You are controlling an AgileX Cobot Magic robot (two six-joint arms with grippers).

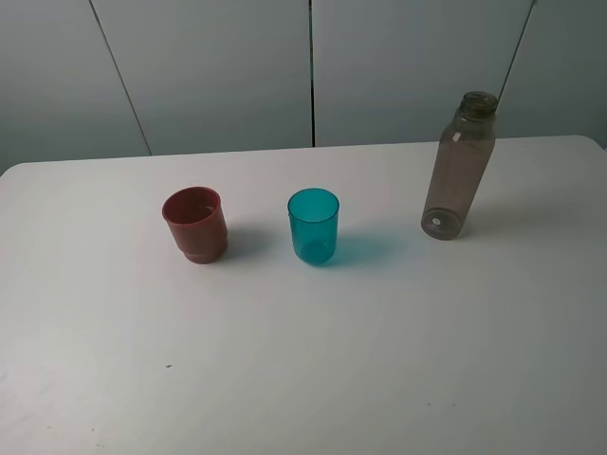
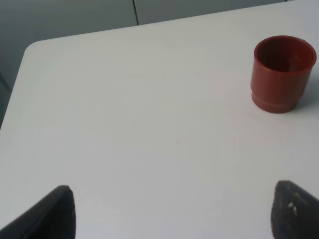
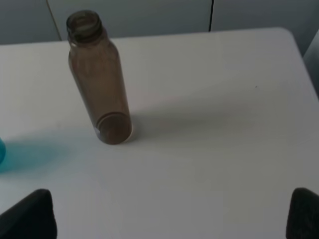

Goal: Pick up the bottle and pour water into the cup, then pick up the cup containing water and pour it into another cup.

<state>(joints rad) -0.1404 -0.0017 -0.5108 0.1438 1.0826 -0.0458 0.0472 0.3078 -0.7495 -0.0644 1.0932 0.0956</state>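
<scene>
Nearest the cameras, only fingertips showed: the left gripper (image 2: 172, 214) had its two dark fingers (image 2: 50, 214) spread to either edge of the left wrist view with bare white table (image 1: 303, 379) between them, so it stood released and held nothing. The right gripper (image 3: 172, 214) was the same, its fingers (image 3: 30, 214) wide apart and empty, aimed toward the bottle. Neither arm appeared in the high view, which suggests both hung back from the work area with no step of the task begun. Farther across the table, the three vessels stood upright in a rough row, well apart from one another, probably spaced so that each could be grasped without knocking its neighbour. On the left was the opaque red cup (image 1: 194, 224), open mouth up and apparently empty, in front of the left gripper, a sensible spot for the final receiver. In the middle stood the translucent teal cup (image 1: 313, 226), between the red cup and the bottle, where either arm could likely reach it. On the right was the smoky grey-brown bottle (image 1: 459, 167), capless, tallest of the three, on the right arm's side and so presumably its first target. Whether it held water could not be told. Beyond the table's far edge were pale wall panels (image 1: 218, 66).
</scene>
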